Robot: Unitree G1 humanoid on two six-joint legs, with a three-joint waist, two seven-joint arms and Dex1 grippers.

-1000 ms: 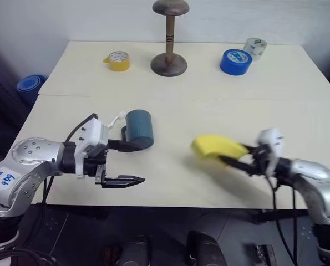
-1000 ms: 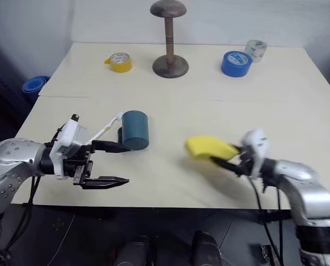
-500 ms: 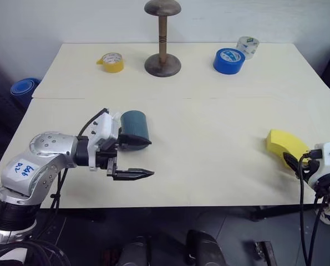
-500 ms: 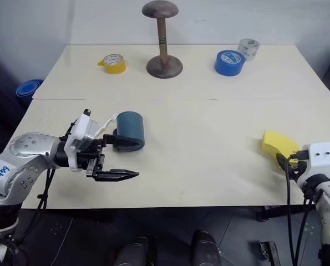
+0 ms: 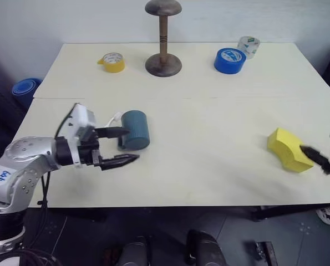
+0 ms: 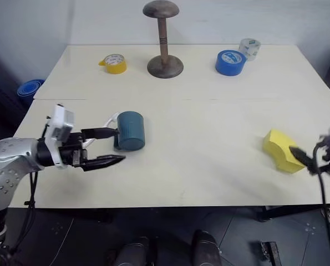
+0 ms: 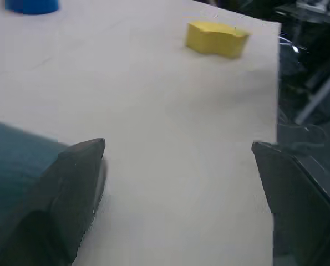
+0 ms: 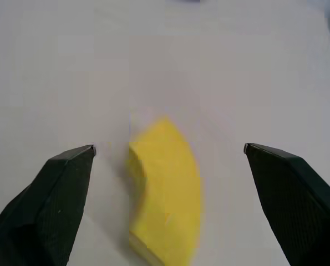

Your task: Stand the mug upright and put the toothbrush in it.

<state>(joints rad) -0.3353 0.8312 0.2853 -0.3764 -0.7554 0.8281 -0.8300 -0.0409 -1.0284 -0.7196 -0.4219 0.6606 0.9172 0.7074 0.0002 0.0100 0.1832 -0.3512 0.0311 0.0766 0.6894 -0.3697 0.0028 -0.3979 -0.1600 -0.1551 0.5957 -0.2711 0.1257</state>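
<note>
The toothbrush lies mostly hidden behind the mug and left gripper; the right gripper is cut off at the frame's edge.

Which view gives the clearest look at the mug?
The right eye view: the mug lies on its side, whole. The left eye view matches it; the left wrist view catches a blurred teal edge beside one finger.

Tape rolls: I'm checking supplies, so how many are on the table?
3, all along the far edge: a yellow roll at far left, a blue roll at far right, and a clear roll just behind the blue one.
</note>
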